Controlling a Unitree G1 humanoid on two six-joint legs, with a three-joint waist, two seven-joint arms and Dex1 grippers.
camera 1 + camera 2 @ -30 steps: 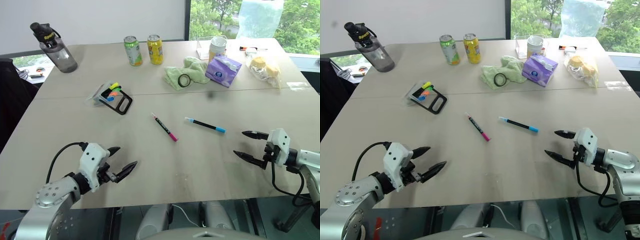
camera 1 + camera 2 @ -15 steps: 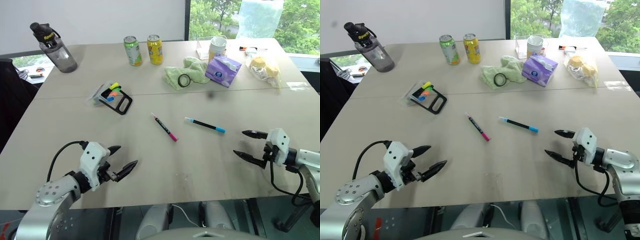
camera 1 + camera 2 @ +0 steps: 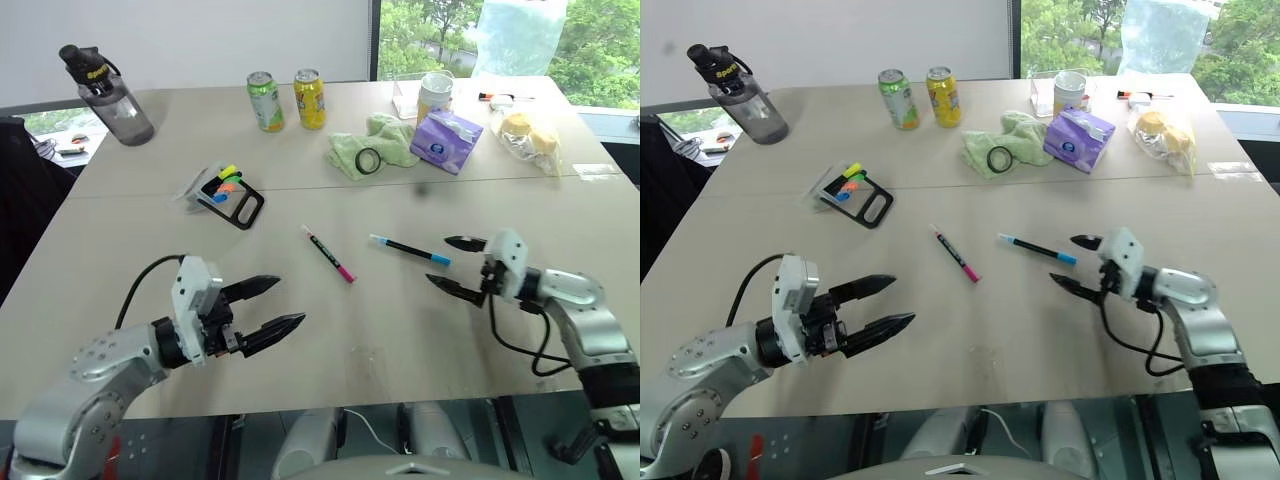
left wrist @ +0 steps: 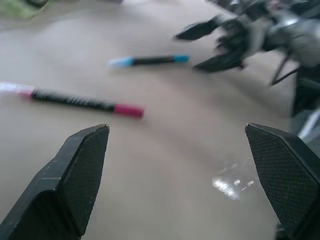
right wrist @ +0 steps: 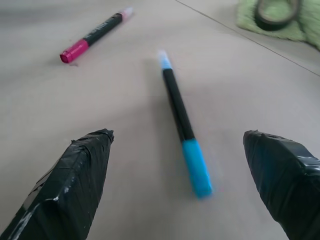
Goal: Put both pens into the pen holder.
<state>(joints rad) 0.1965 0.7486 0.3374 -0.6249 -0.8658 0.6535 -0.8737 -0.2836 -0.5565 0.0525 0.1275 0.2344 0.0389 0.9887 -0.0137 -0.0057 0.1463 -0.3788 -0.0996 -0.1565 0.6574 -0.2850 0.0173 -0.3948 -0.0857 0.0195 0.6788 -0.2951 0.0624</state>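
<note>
Two thin black pens lie flat in the middle of the table: a pink-capped pen (image 3: 329, 253) and, to its right, a blue-ended pen (image 3: 409, 249). The pen holder (image 3: 222, 190), a small clear case with a black loop and coloured caps inside, rests further back on the left. My right gripper (image 3: 451, 265) is open just right of the blue-ended pen, its fingers either side of the pen's blue end (image 5: 195, 167) without touching. My left gripper (image 3: 277, 305) is open and empty, held above the table near its front edge, left of the pink-capped pen (image 4: 75, 99).
A grey water bottle (image 3: 108, 95) stands at the back left. Two drink cans (image 3: 288, 100), a green cloth with a tape ring (image 3: 372, 148), a purple tissue pack (image 3: 445, 140), a white cup (image 3: 435, 97) and a bagged item (image 3: 525, 135) line the far side.
My right gripper has moved left, up to the blue-ended pen's end. My left gripper has risen and shifted right, toward the pink-capped pen. Both stay open; the pens have not moved.
</note>
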